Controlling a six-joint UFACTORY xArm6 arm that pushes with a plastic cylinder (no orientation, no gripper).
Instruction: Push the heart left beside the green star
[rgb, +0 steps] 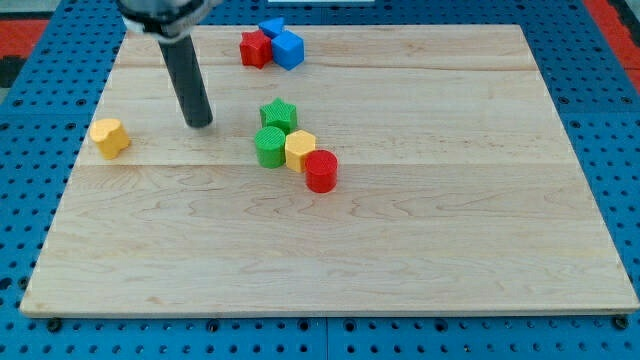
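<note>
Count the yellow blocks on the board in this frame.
2. One yellow block sits alone near the view's left edge; the other yellow block is in the central cluster, between the green cylinder and the red cylinder. None appears hidden.

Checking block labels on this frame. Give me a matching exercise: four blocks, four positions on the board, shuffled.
Blocks:
1. green star
2. red cylinder
3. blue cube
4. yellow heart

Places:
A. the view's top, beside a red block
B. alone at the view's left, left of my tip
C. right end of the middle cluster
D. top of the middle cluster

Pairs: 1-D, 2-C, 3-A, 4-B
</note>
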